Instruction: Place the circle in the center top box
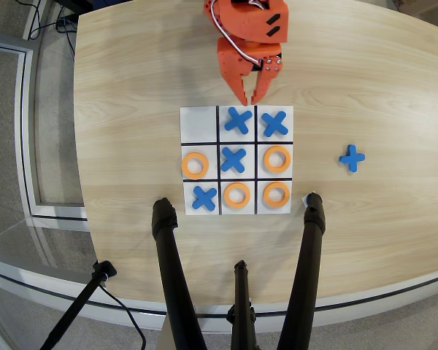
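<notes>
The white 3x3 board (198, 124) lies mid-table in the overhead view. An orange circle (237, 195) lies flat in the center bottom box (237, 210), the middle cell of the row farthest from the arm's base. Three more orange rings fill cells at the left (195, 165), the right (277, 159) and the lower right corner (277, 194). My orange gripper (249, 100) hovers just beyond the board's upper edge, well away from the circle. Its jaws stand slightly open and hold nothing.
Blue crosses occupy several cells (238, 120) (275, 124) (234, 160) (204, 197). One loose blue cross (352, 157) lies on the wood to the right. Black tripod legs (168, 262) (306, 255) rise over the table's lower edge.
</notes>
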### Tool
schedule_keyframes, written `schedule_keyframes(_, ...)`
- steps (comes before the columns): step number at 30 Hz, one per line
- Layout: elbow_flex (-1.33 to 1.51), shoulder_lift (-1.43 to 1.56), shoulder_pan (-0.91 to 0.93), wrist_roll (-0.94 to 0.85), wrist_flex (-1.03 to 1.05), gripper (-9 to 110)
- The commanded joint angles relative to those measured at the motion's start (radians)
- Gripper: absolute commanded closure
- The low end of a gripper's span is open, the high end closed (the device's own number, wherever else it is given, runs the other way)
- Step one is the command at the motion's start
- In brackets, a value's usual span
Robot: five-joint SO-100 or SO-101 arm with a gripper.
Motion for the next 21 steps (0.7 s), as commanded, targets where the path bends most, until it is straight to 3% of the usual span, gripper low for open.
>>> schedule_keyframes(1,0.087,0.094,-0.005,-0.017,-0.018,102)
schedule_keyframes(10,0.301,0.189,-0.012,-0.032,-0.094,102)
schedule_keyframes(21,0.302,0.189,-0.008,-0.035,0.008,102)
